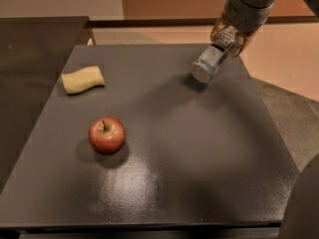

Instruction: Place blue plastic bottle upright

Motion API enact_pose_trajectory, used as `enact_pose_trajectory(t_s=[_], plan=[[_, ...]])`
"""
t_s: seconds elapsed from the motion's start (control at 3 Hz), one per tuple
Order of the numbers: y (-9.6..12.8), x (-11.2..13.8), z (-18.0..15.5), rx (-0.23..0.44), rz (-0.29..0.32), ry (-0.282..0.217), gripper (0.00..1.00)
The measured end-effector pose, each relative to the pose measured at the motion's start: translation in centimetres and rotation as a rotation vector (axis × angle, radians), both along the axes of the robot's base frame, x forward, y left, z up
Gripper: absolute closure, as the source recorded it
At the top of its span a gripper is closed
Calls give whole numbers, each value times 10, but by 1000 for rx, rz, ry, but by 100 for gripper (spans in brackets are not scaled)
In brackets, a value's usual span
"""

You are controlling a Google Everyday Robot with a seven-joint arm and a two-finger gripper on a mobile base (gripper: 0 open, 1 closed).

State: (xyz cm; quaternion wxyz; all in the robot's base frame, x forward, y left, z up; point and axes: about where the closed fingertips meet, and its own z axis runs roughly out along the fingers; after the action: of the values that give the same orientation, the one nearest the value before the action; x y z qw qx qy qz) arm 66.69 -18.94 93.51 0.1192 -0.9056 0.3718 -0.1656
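The blue plastic bottle [212, 59] is clear with a pale label and dark print. It is tilted, its lower end pointing down-left toward the dark grey table [199, 148] near the far right corner; I cannot tell whether it touches the top. My gripper [228, 38] comes in from the upper right and is shut on the bottle's upper part. The bottle's top end is hidden between the fingers.
A red apple [106, 135] sits at the table's left-centre. A pale yellow sponge-like piece [82, 79] lies at the far left. A darker table [30, 59] adjoins on the left. Part of the robot's body [304, 203] shows at the lower right.
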Motion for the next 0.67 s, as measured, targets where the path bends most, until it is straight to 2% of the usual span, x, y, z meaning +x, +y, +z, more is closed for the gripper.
enact_pose_trajectory(t_s=[0.33, 0.67], plan=[[13, -4, 15, -22, 80, -104, 100], [26, -6, 27, -93, 178, -211, 100]])
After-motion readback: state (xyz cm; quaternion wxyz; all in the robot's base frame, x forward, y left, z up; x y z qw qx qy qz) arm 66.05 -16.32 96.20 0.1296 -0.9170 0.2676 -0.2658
